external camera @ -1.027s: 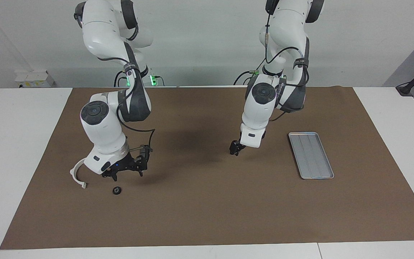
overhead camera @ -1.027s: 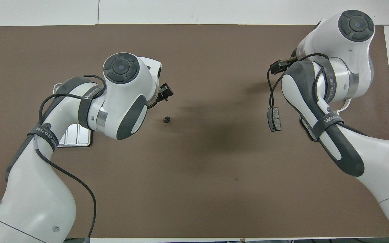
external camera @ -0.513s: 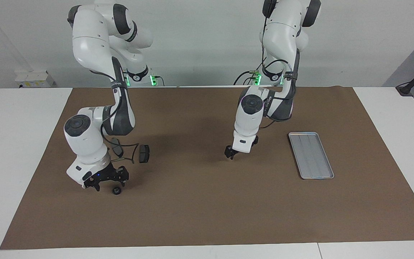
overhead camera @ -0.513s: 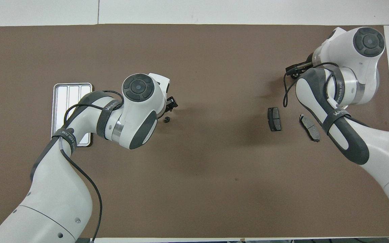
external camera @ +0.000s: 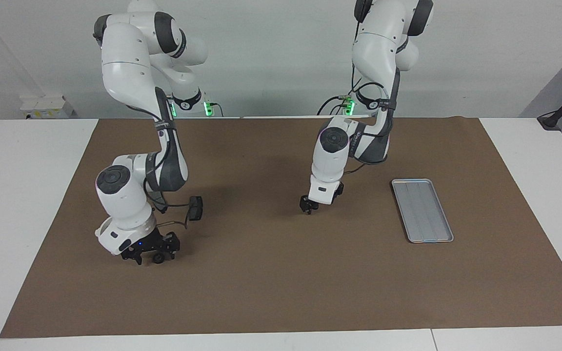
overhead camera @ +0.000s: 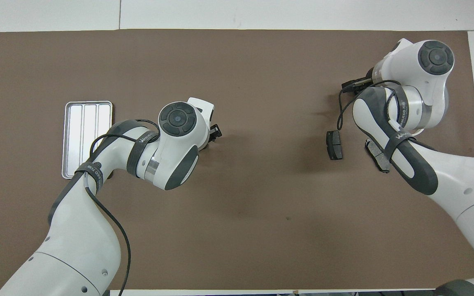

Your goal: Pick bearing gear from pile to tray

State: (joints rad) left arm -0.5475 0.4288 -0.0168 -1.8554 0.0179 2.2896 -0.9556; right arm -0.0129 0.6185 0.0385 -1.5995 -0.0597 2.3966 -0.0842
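The right pincer (external camera: 150,254), lowered around the bearing gear (external camera: 158,258) with fingers spread, is judged best closed across the small, rigid, light part's rim.

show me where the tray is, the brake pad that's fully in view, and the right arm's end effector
tray (external camera: 422,210), facing view, its grooved floor.
brake pad (overhead camera: 334,145), overhead view, middle of its dark face.
right end effector (external camera: 151,254), facing view, between its fingertips.
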